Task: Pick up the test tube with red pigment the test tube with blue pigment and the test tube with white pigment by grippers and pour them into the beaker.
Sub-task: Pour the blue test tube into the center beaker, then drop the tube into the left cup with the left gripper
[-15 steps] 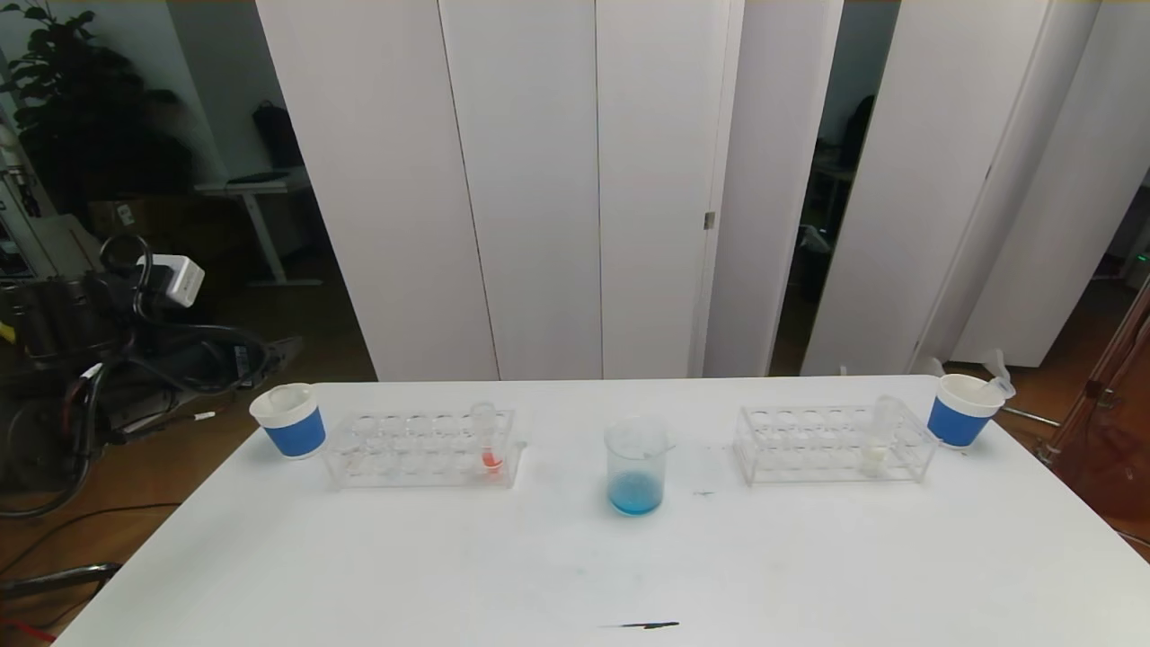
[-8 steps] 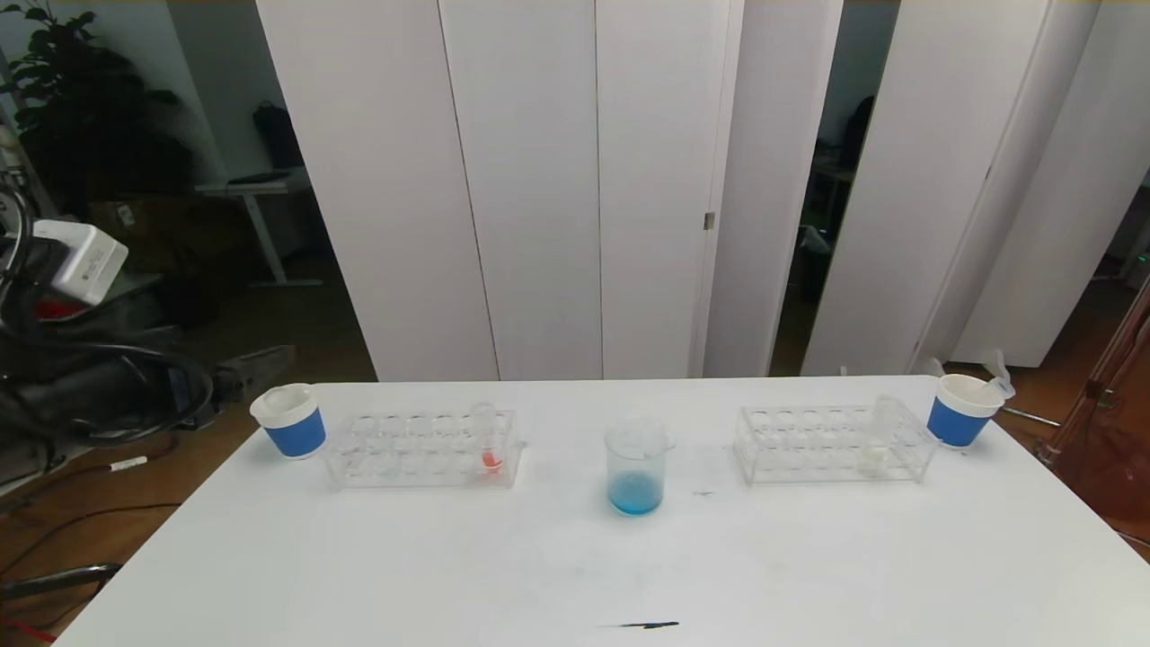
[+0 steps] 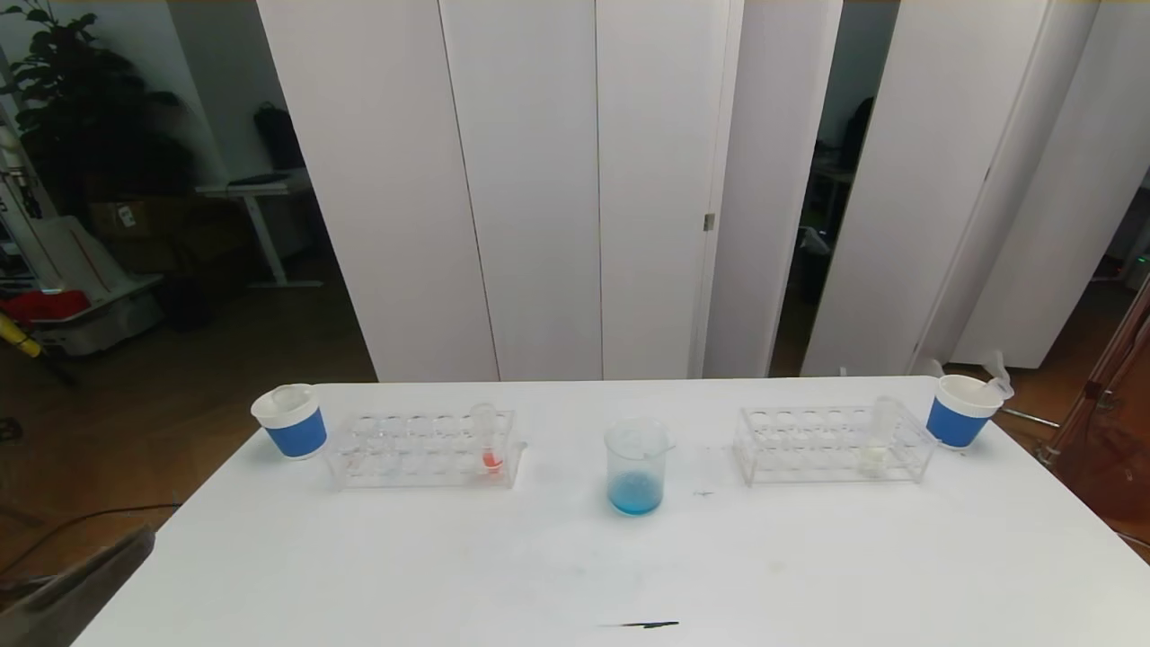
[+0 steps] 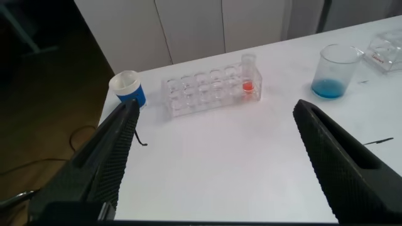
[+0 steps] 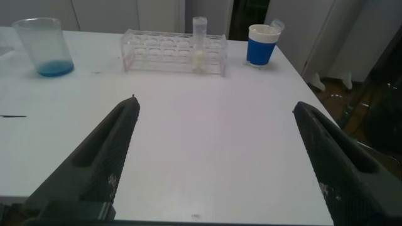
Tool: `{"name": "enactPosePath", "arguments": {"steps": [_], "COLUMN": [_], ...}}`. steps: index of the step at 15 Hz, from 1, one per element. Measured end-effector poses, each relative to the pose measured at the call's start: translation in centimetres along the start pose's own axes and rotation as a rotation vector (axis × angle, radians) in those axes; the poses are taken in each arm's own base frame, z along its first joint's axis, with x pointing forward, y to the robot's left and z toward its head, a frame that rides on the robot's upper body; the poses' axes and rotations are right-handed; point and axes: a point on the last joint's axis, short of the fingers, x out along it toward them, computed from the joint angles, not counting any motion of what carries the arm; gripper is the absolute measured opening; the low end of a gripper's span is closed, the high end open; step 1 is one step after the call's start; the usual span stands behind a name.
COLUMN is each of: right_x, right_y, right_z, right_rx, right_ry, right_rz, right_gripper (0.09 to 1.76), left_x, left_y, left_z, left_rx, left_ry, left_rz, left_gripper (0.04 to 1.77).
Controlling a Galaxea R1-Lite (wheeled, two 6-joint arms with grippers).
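Note:
The beaker (image 3: 636, 467) stands mid-table with blue liquid at its bottom. The test tube with red pigment (image 3: 488, 438) stands upright in the left clear rack (image 3: 409, 451). The test tube with white pigment (image 3: 880, 436) stands upright in the right clear rack (image 3: 809, 445). No tube with blue liquid shows. My left gripper (image 4: 217, 107) is open and empty over the near left part of the table, well short of the red tube (image 4: 249, 78). My right gripper (image 5: 215, 105) is open and empty over the near right part, short of the white tube (image 5: 200, 53).
A blue-and-white paper cup (image 3: 289, 420) stands left of the left rack, another (image 3: 961, 411) right of the right rack with a clear piece sticking out. A black mark (image 3: 647, 624) lies near the table's front edge. One left finger (image 3: 72, 593) shows at the table's near left corner.
The left arm, raised beyond the table's left edge a second ago, has swung down and out of sight; now only one finger shows at the near left corner. Table items unchanged.

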Motion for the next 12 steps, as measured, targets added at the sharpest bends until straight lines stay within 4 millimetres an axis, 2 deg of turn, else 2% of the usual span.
{"name": "enactPosePath", "arguments": {"steps": [2, 4, 9, 12], "right_x": [0.0, 0.0, 0.0, 0.0], "right_y": [0.0, 0.0, 0.0, 0.0], "right_z": [0.0, 0.0, 0.0, 0.0], "right_rx": [0.000, 0.000, 0.000, 0.000], "right_ry": [0.000, 0.000, 0.000, 0.000], "right_rz": [0.000, 0.000, 0.000, 0.000], "right_gripper": [1.75, 1.75, 1.75, 1.75], "left_x": [-2.3, -3.7, -5.1, -5.4], "left_y": [-0.6, -1.1, -2.1, -2.4], "left_z": [-2.2, -4.5, -10.0, -11.9], "left_rx": [0.001, 0.003, -0.004, -0.004], "left_ry": [-0.029, -0.049, 0.009, 0.004], "left_rz": [0.013, 0.018, 0.009, 0.012], "left_gripper": [1.75, 1.75, 1.75, 1.75]}}
